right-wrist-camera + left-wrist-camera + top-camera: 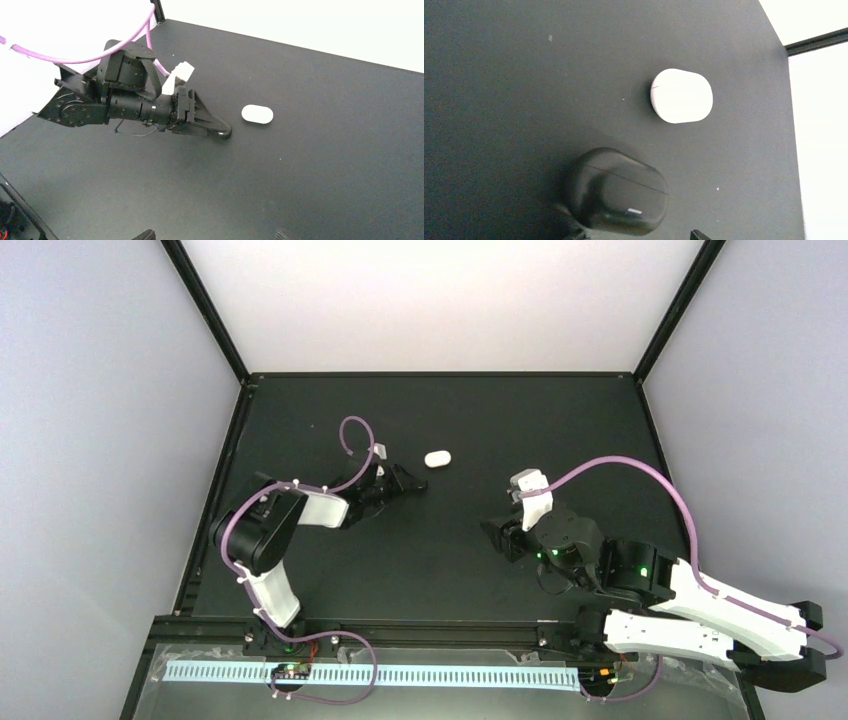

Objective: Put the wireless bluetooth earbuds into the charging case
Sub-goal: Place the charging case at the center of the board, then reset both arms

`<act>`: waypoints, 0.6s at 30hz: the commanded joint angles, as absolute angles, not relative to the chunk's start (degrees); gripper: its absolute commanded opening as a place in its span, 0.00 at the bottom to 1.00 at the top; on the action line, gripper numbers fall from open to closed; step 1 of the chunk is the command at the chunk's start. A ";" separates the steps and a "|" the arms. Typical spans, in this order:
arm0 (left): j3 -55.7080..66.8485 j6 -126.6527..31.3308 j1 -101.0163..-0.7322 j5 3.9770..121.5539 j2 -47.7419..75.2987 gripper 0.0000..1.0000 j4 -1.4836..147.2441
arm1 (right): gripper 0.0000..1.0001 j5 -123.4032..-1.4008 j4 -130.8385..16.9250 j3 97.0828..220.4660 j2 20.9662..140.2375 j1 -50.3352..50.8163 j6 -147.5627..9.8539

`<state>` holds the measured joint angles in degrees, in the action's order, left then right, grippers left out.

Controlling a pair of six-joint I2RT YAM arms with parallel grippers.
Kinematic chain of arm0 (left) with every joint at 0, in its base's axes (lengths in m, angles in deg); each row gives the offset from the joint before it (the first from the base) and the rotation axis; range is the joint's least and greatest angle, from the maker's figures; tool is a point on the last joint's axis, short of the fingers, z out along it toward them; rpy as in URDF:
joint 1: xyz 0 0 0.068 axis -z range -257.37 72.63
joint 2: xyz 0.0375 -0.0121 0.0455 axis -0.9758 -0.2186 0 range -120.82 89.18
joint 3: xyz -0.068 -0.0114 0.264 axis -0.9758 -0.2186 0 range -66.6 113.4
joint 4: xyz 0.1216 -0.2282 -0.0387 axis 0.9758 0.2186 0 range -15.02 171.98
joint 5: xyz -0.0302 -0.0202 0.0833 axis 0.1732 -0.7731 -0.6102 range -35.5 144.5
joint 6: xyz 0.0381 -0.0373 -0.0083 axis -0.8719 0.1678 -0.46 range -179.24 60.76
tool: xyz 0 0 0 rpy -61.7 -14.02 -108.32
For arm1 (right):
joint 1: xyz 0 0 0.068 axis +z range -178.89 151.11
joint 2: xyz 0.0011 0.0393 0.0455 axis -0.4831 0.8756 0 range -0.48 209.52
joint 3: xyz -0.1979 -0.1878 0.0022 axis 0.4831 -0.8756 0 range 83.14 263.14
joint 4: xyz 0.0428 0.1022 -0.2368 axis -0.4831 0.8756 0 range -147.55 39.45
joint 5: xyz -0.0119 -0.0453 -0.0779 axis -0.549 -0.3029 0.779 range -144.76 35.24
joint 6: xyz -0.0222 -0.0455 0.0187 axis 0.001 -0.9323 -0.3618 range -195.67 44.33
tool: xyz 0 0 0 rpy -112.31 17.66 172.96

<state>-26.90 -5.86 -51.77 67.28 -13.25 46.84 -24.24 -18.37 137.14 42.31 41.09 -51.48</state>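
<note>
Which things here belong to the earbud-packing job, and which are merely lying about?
Job: white oval plastic charging case, shut; black oval plastic charging case, shut, by the left gripper. No earbuds show.
Not the job: purple cables; pale toothed strip at the near edge; black table.

white case point(681, 96): smooth plastic | black case point(616, 192): satin plastic | table point(524, 75): matt

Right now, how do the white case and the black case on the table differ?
The white charging case lies alone on the table; the black charging case sits at the left gripper's tips. The black one bears a small light mark; the white looks plain. Both are closed, rounded, pill-shaped.
</note>
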 commanded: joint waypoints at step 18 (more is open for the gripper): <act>-18.55 -38.27 -53.91 43.66 35.83 0.99 100.86 | 0.73 -52.04 -30.56 127.15 37.60 -8.61 -38.90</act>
